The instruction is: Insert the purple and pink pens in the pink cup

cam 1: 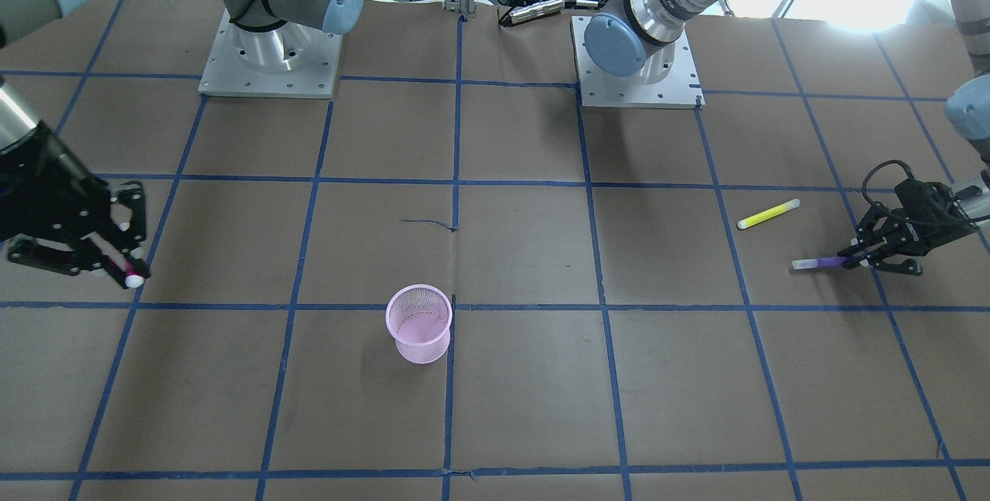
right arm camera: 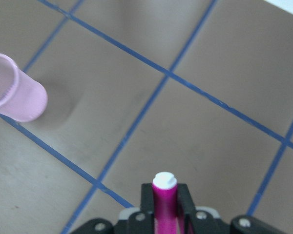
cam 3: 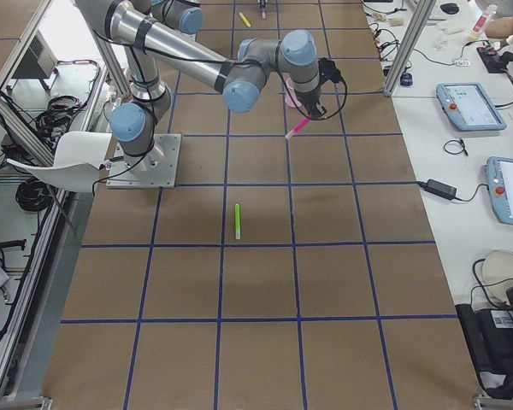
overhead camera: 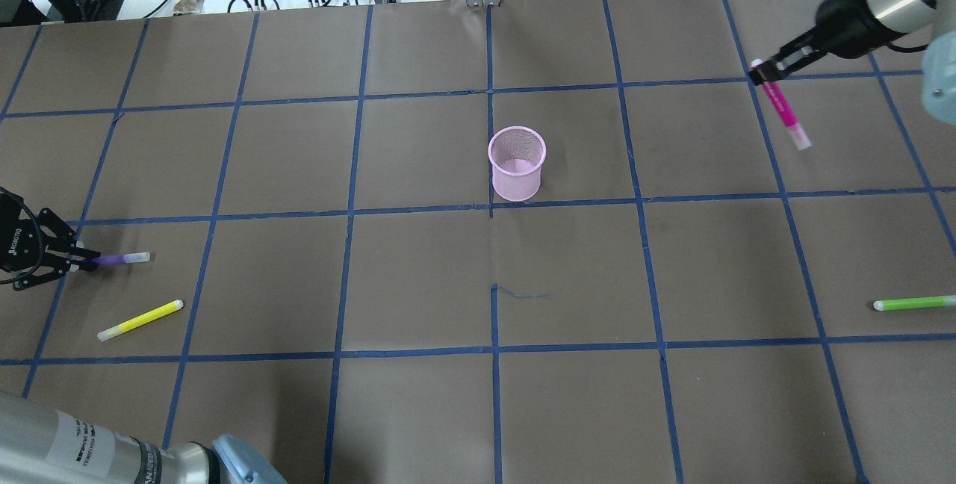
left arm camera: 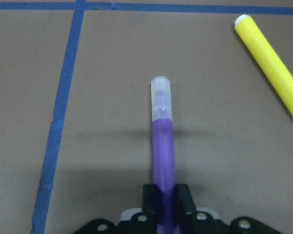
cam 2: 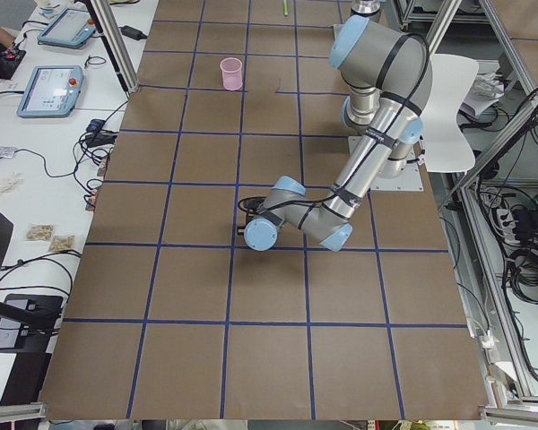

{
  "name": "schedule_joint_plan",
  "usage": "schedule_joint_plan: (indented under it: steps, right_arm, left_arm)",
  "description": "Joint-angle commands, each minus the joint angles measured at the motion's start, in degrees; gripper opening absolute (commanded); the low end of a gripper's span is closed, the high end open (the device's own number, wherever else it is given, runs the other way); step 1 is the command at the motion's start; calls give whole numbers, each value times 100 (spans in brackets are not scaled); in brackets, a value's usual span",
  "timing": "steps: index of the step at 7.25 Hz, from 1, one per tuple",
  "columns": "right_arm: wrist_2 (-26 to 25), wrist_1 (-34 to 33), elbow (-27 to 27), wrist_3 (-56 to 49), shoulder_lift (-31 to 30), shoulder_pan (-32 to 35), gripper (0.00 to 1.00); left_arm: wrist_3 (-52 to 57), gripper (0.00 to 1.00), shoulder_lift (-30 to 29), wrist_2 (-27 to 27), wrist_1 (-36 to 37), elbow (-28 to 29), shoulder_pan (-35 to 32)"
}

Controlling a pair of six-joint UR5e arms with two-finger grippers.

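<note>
- Read "ROBOTIQ" in white letters on the black body of the left gripper (overhead camera: 78,260); a printed label on the silver tube of the left arm, too small to read.
- Found no legible writing on any pen or on the pink cup (overhead camera: 516,164).
- Left arm folded low over the counter (overhead camera: 418,409) by its left end, forearm well above the surface, gripper pointing steeply down.
- Left gripper clamped on one end of the purple pen (overhead camera: 119,259), which pointed toward the middle of the counter with its clear cap leading.
- Purple pen lay level and close to the brown paper; could not tell whether it touched.
- Right arm stretched from its base toward the far right corner, elbow raised, wrist tipped down.
- Right gripper (overhead camera: 765,73) clenched on the top of the pink pen (overhead camera: 783,107), held off the surface and slanted, its pale free end lowest.
- Pink mesh cup stood upright and open near the middle of the counter, somewhat toward the far edge, on a blue tape line, well apart from both grippers.
- Yellow pen (overhead camera: 140,320) lay flat near the left end, just on the robot's side of the purple pen, not touching it.
- Green pen (overhead camera: 915,303) lay flat by the right end, nearer the robot's edge than the pink pen.
</note>
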Motion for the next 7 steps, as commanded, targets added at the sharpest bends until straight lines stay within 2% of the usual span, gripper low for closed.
schedule_joint_plan:
  steps: [1, 2, 3, 5, 6, 7]
  right_arm:
    - [142, -1841, 307, 1070, 5, 1316, 0]
    - [133, -3133, 623, 1485, 336, 1714, 0]
    - [159, -4120, 800, 1794, 626, 1883, 0]
    - [99, -5923, 916, 2716, 1276, 2575, 0]
    - [72, -6419, 934, 2798, 1506, 2770, 0]
    - [71, -6641, 951, 2799, 1700, 2772, 0]
  left_arm:
    - [-805, 0, 353, 18, -40, 68, -70]
    - [-1627, 0, 617, 44, -188, 60, -219]
    - [-2306, 0, 950, 62, -433, 60, -420]
    - [-4507, 0, 1592, 53, -891, 60, -763]
    - [-5293, 0, 1873, 62, -1058, 60, -1070]
    - [-6136, 0, 2189, 62, -1286, 60, -1368]
